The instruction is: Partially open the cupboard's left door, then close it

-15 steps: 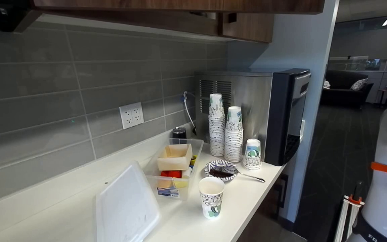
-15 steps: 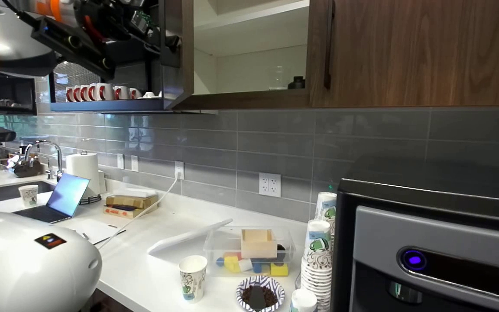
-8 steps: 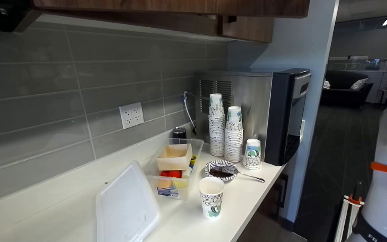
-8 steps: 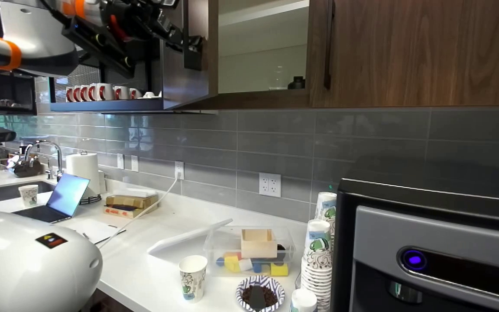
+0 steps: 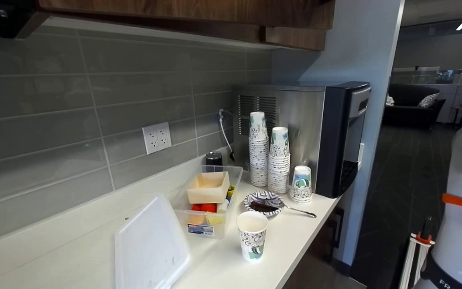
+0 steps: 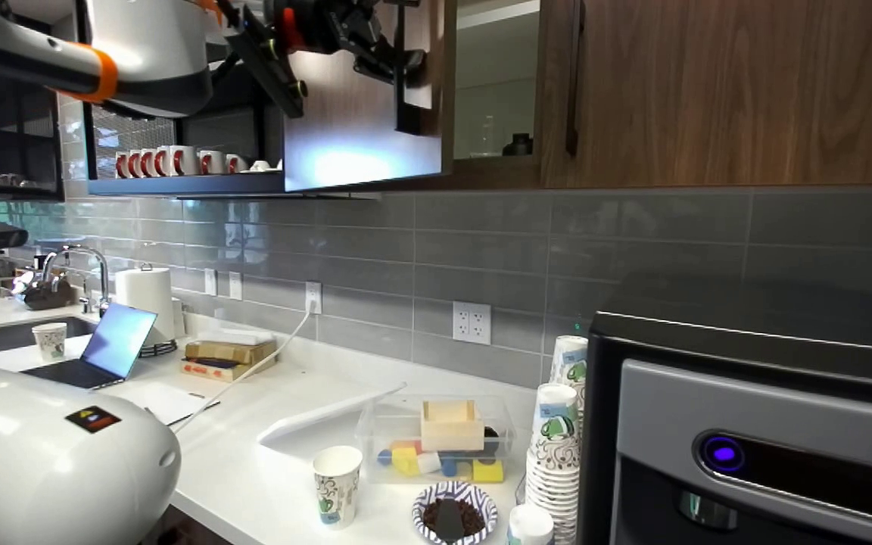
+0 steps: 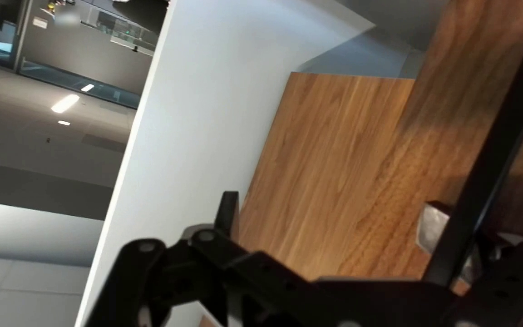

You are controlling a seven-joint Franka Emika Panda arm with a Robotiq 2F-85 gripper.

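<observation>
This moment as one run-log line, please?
left door: partly open | gripper: open, one fingertip seemingly behind black handle | right door: shut | remaining: close left door

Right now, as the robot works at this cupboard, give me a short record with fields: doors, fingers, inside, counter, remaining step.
Left door: partly open
Right door: looks closed
Fingers: spread apart, one close to the black handle; contact unclear
Inside: small dark container
Counter: upright paper cup, clear bin, patterned bowl, more
Remaining: closing the door
</observation>
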